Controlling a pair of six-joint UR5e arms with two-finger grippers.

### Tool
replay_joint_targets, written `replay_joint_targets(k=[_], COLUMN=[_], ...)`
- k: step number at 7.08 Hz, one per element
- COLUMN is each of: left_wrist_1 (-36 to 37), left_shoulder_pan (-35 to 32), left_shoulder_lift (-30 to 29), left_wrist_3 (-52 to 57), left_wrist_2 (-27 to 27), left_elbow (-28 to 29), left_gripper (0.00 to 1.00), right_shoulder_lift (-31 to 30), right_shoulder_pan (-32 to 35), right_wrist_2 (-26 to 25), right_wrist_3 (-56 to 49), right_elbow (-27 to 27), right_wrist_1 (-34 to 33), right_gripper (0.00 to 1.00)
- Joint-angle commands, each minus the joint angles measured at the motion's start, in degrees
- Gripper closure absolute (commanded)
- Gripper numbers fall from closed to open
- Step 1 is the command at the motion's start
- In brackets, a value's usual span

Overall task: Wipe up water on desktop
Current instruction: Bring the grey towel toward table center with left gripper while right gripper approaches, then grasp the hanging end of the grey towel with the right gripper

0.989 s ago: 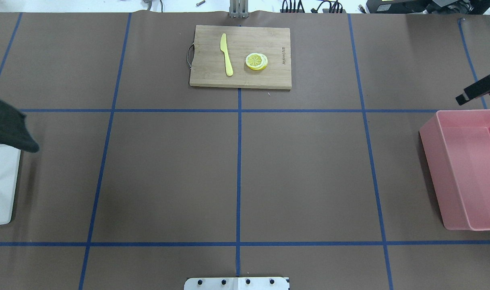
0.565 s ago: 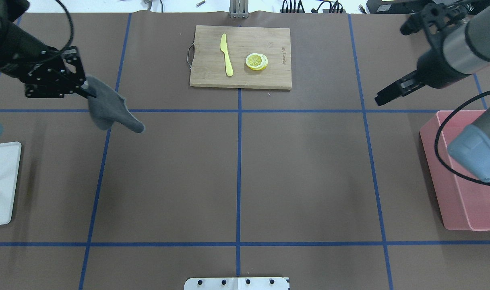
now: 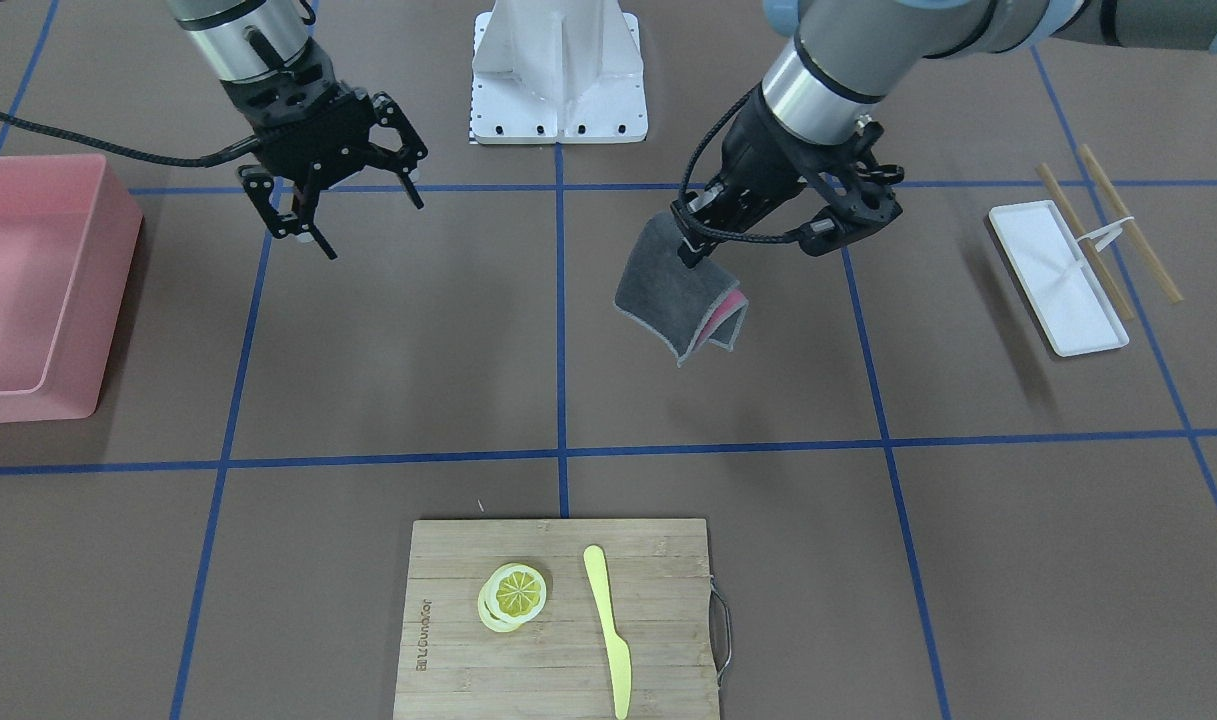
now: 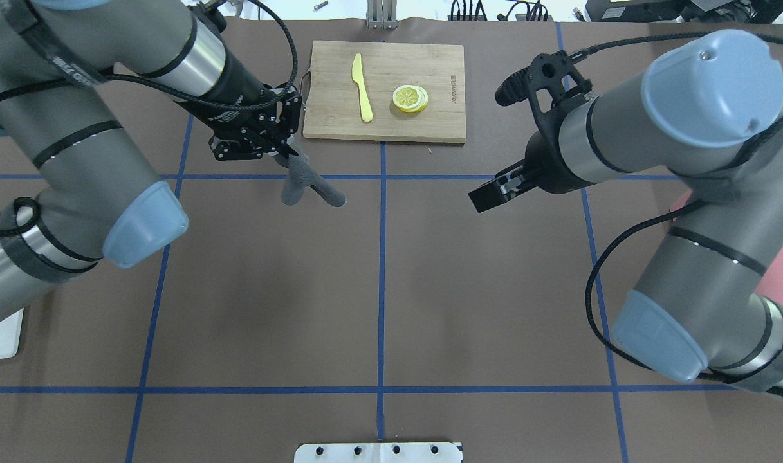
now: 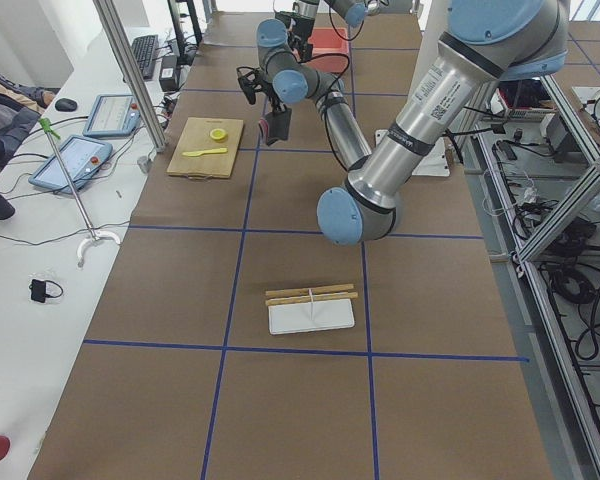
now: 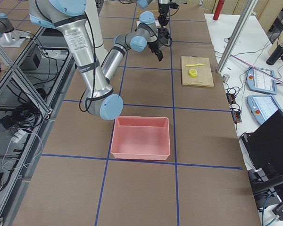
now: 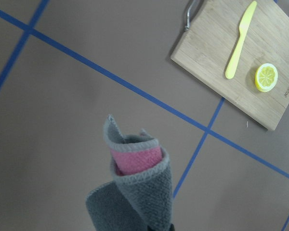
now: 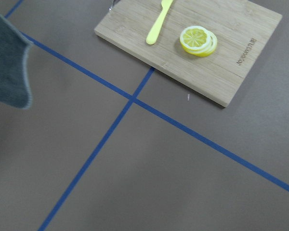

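The desktop [image 4: 269, 289] is a brown surface with blue tape lines; I see no water on it. My left gripper [image 4: 287, 153] is shut on a grey cloth with a pink inner side [image 3: 678, 295]. It holds the cloth hanging above the desktop, just left of the centre line and near the cutting board's left corner. The cloth also shows folded in the left wrist view [image 7: 135, 183]. My right gripper [image 3: 368, 225] is open and empty, above the desktop on the other side of the centre line; it also shows in the overhead view [image 4: 484, 196].
A bamboo cutting board [image 4: 385, 90] at the far middle carries a yellow knife [image 4: 361, 87] and lemon slices [image 4: 410, 98]. A pink bin [image 3: 28, 290] stands on my right side. A white tray [image 3: 1058, 275] with two wooden bars lies on my left side.
Both arms have swung in from the table's sides toward the middle. The left gripper has carried the cloth rightward, close to the cutting board.
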Motion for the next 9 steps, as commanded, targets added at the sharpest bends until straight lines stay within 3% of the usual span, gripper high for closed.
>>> replay_joint_targets(k=[1,3,5,8,9], left_wrist_1=[-0.1,-0.3,-1.0,-1.2,-1.2], left_shoulder_pan=[2.3,2.9,6.6,6.8,6.9], left_shoulder_lift=[-6.2,-8.4,-9.1,-10.2,-10.6], left_wrist_3=[-2.1,-3.0,-6.3,-7.8,-8.2], left_wrist_2=[1.9,1.9,5.8,5.9,5.9], left_elbow=[6.8,9.0,9.1,9.0,8.7], left_gripper=[1.00,1.00,1.00,1.00,1.00], right_shoulder_lift=[1.2,2.1,3.1,2.4,2.5], right_shoulder_pan=[-4.5,-5.8,-9.1,-15.8,-16.1], right_wrist_2=[-4.9,-6.8,-12.4,-22.4,-22.9], right_wrist_3=[3.1,2.9,2.5,2.6,2.8], right_elbow=[-0.2,-0.2,-0.1,-0.3,-0.7], right_wrist_1=[4.1,4.4,4.4,7.8,7.9], right_gripper=[0.00,0.00,0.00,0.02,0.02])
